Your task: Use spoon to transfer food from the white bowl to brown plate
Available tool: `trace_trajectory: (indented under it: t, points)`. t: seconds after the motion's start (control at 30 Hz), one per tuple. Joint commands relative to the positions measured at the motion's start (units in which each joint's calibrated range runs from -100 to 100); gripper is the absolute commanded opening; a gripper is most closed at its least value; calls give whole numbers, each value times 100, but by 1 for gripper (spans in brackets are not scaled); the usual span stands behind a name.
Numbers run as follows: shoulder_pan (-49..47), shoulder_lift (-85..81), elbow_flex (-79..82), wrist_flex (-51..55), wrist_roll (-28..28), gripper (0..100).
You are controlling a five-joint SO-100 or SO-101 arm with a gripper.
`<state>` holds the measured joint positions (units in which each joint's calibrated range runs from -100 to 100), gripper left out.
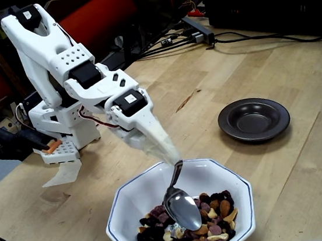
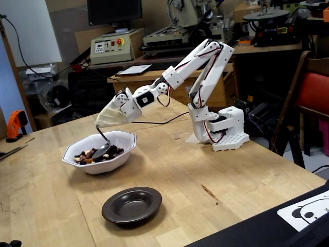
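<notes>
The white bowl (image 1: 135, 200) (image 2: 82, 159) holds the food (image 1: 212, 223) (image 2: 92, 154), a mix of nuts and dried fruit. My gripper (image 1: 168, 155) (image 2: 100, 125) hangs over the bowl's rim, shut on the thin handle of the spoon (image 1: 182, 209) (image 2: 101, 150). The spoon's oval bowl lies in the food with its shiny back showing; I cannot tell whether it holds any pieces. The brown plate (image 1: 254, 119) (image 2: 131, 205) sits apart from the bowl on the wooden table with nothing in it.
The arm's white base (image 1: 63, 138) (image 2: 223, 131) stands on the table (image 1: 296, 68). Black cables (image 1: 257, 38) run along the table's far edge in a fixed view. A red chair (image 2: 313, 92) and benches with machines (image 2: 110, 46) stand behind.
</notes>
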<state>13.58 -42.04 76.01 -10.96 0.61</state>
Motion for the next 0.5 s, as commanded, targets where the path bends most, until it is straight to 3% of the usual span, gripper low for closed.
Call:
trace_trajectory:
  t: [0.0,0.47]
  points:
    - [-39,-105,134,-42,15,3]
    - [35,-123,629,-11,29,2]
